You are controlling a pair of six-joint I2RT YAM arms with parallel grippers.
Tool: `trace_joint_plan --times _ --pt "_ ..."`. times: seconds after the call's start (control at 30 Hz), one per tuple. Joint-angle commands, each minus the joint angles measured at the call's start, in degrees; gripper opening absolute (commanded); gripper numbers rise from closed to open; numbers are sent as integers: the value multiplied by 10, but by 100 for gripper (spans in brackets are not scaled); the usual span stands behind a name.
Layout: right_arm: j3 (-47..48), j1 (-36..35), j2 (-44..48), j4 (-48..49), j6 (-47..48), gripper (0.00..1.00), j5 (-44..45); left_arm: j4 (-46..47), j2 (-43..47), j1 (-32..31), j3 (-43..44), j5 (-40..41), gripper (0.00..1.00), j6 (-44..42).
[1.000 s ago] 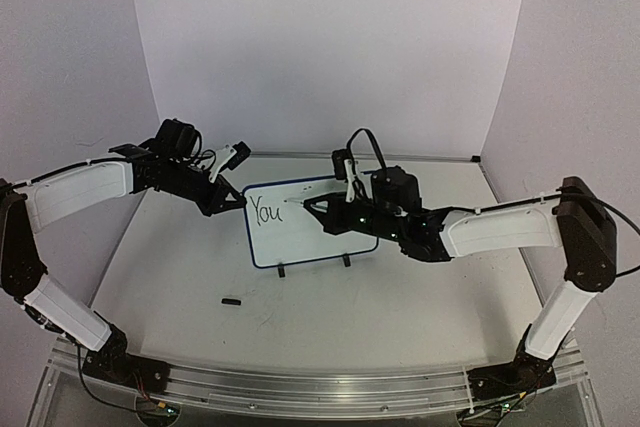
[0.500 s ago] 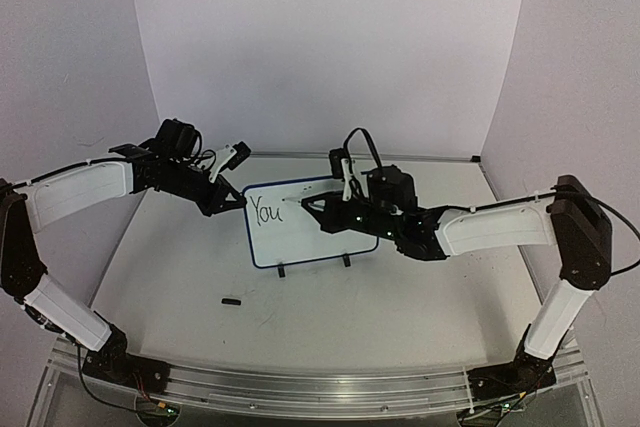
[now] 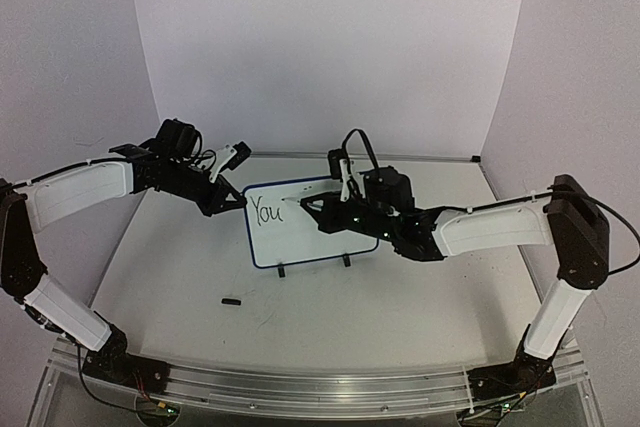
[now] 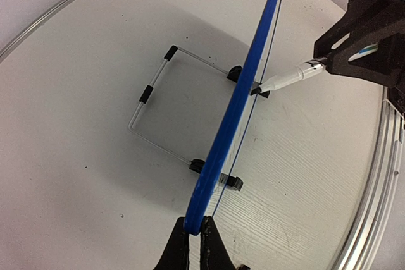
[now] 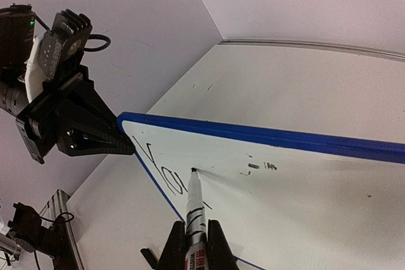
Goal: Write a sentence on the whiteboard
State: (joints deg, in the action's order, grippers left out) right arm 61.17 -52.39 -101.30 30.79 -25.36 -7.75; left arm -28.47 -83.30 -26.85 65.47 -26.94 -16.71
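The whiteboard [image 3: 305, 242] stands on its two black feet in the middle of the table, blue-framed. The sentence [image 3: 266, 210] reads "You" at the board's upper left, and it shows again beside the pen tip in the right wrist view [image 5: 166, 170]. My left gripper [image 3: 238, 199] is shut on the board's left frame edge [image 4: 237, 102], fingertips [image 4: 179, 238] pinching the blue rim. My right gripper [image 3: 312, 206] is shut on the black-and-white marker [image 5: 193, 210], whose tip touches the board just right of "You". The marker [image 4: 288, 79] also meets the board face in the left wrist view.
A small black piece [image 3: 231, 300] lies on the table in front of the board's left end. A wire stand [image 4: 155, 118] props the board from behind. Faint smudges [image 5: 256, 167] mark the board's middle. White walls close in the back and sides.
My right arm has crept slightly left, the marker tip staying on the board just right of "You". The left arm and the board have not moved.
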Motion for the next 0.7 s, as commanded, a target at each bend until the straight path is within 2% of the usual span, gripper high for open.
trace_joint_plan --times 0.0,0.33,0.67 --pt "1 3 5 17 -1 0 38 -7 -4 -1 -1 28 0 -24" --pt "-21 3 17 15 -5 0 42 -7 -4 -1 -1 29 0 -24" --pt "-6 3 5 23 3 0 -20 -7 -4 -2 -1 29 0 -25"
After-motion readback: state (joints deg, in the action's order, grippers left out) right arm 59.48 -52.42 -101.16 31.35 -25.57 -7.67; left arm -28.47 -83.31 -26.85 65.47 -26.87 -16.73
